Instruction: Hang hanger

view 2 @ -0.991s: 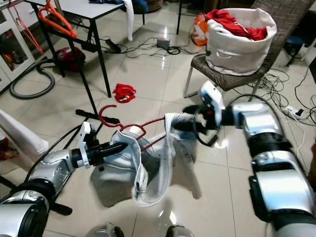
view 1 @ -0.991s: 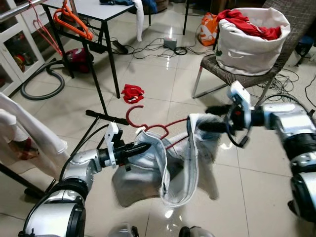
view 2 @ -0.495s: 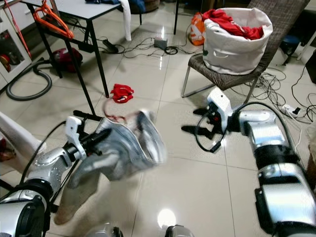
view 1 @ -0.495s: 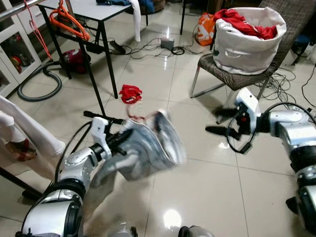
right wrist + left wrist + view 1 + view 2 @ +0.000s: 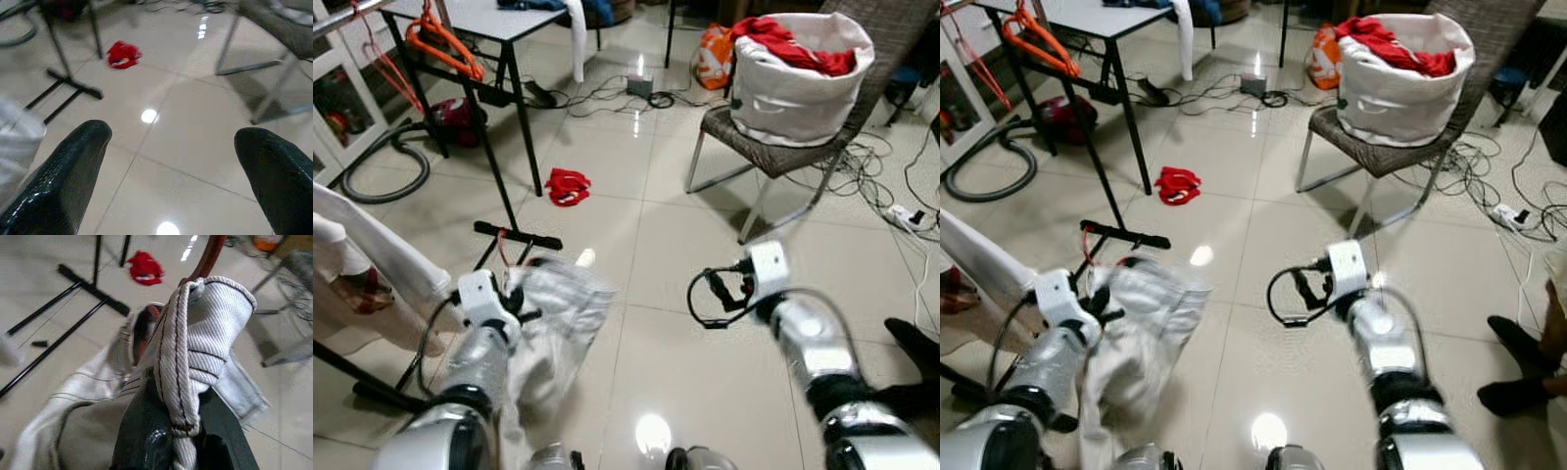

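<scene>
The left gripper (image 5: 183, 431) is clamped on the collar seam of a pale grey garment (image 5: 553, 328), which is threaded on a red hanger (image 5: 208, 257); the hanger's stem rises out of the fabric just past the fingertips. In the eye views the garment hangs, blurred, from the left arm, low on the robot's left side, with the red hook barely visible at its top edge. The right gripper (image 5: 168, 166) is spread wide and holds nothing, with glossy floor tile (image 5: 195, 142) showing between its two black fingers (image 5: 63, 171); it hovers apart from the garment, over open floor on the robot's right.

On the left, one white garment (image 5: 362, 250) drapes beside the black foot of a rack (image 5: 519, 235). Beyond that lies one small red cloth (image 5: 568, 186) on the tile. Farther back stand one dark-legged table (image 5: 509, 20) with an orange hanger (image 5: 445, 44) at its near corner, one vacuum hose (image 5: 386, 171) curling beneath, and one wicker chair (image 5: 773, 147) bearing one white basket (image 5: 798, 73) heaped with red clothing. A tangle of cables (image 5: 617, 93) runs across the far floor.
</scene>
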`<state>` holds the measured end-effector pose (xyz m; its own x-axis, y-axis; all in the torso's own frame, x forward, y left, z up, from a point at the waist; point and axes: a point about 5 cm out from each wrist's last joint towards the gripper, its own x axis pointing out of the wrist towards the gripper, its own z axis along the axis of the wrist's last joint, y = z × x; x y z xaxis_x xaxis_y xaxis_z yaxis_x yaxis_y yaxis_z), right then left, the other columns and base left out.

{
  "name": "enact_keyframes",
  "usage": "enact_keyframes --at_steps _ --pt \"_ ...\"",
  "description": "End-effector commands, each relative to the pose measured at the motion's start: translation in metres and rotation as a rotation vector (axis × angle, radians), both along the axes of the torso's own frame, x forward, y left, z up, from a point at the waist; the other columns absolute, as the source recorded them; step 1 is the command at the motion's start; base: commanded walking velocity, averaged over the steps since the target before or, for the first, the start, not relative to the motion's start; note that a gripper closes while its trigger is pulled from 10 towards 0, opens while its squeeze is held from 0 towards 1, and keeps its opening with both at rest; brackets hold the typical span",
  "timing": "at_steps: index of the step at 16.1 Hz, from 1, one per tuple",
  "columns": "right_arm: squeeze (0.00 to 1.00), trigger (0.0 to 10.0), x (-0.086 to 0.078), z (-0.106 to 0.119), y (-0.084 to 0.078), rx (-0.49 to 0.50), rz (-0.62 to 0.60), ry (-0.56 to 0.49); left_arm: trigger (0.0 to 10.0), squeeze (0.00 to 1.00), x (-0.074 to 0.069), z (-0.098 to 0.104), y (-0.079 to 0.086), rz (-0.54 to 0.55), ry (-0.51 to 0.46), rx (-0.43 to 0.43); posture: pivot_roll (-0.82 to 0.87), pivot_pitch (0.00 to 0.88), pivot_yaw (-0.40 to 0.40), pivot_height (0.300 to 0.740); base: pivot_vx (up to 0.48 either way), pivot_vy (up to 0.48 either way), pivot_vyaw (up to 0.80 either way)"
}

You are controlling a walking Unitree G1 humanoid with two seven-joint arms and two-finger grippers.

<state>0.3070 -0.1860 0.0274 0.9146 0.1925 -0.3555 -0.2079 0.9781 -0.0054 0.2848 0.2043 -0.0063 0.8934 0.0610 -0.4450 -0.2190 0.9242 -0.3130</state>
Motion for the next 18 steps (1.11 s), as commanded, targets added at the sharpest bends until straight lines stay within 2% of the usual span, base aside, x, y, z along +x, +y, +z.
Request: enact_keyframes --at_steps 1,2,3,4,5,6,8,11,14,18 --pt "0.00 10.0 0.002 0.004 0.001 0.040 -0.068 -0.058 0.0 0.00 0.013 0.015 -0.012 -0.008 -0.102 -0.011 -0.09 0.000 0.021 0.740 0.000 0.000 0.00" --pt "0.00 10.0 0.003 0.004 0.008 0.075 -0.092 -0.072 0.0 0.00 0.014 0.017 -0.023 -0.002 -0.143 -0.042 -0.09 0.000 0.021 0.740 0.000 0.000 0.00" --pt "0.00 10.0 0.004 0.003 0.012 0.082 -0.116 -0.067 8.3 0.00 0.013 0.018 -0.029 -0.019 -0.155 -0.020 -0.09 0.000 0.019 0.740 0.000 0.000 0.00" --pt "0.00 10.0 0.004 0.002 0.015 0.084 -0.131 -0.060 10.0 0.00 0.011 0.018 -0.036 -0.063 -0.163 0.000 -0.09 0.000 0.019 0.740 0.000 0.000 0.00" --pt "0.00 10.0 0.005 0.002 0.017 0.102 -0.137 -0.058 10.0 0.00 0.011 0.018 -0.036 -0.042 -0.174 0.012 -0.08 0.000 0.016 0.740 0.000 0.000 0.00" --pt "0.00 10.0 0.006 0.003 0.018 0.078 -0.117 -0.065 10.0 0.00 0.009 0.016 -0.038 -0.062 -0.160 0.047 -0.08 0.000 0.013 0.740 0.000 0.000 0.00" --pt "0.00 10.0 0.009 0.005 0.019 0.086 -0.123 -0.072 10.0 0.00 0.008 0.012 -0.035 -0.052 -0.095 0.118 -0.08 0.000 0.009 0.740 0.000 0.000 0.00" --pt "0.00 10.0 0.012 0.007 0.021 0.089 -0.120 -0.074 10.0 0.00 0.004 0.010 -0.032 -0.050 -0.096 0.111 -0.08 0.000 0.006 0.740 0.000 0.000 0.00" --pt "0.00 10.0 0.014 0.009 0.023 0.092 -0.101 -0.077 10.0 0.00 0.002 0.007 -0.032 -0.066 -0.080 0.138 -0.08 0.000 0.004 0.740 0.000 -0.453 0.38" --pt "0.00 10.0 0.018 0.012 0.026 0.077 -0.070 -0.079 10.0 0.00 0.006 0.010 -0.038 -0.054 -0.086 0.100 -0.08 0.000 0.002 0.740 0.000 -0.439 0.64"
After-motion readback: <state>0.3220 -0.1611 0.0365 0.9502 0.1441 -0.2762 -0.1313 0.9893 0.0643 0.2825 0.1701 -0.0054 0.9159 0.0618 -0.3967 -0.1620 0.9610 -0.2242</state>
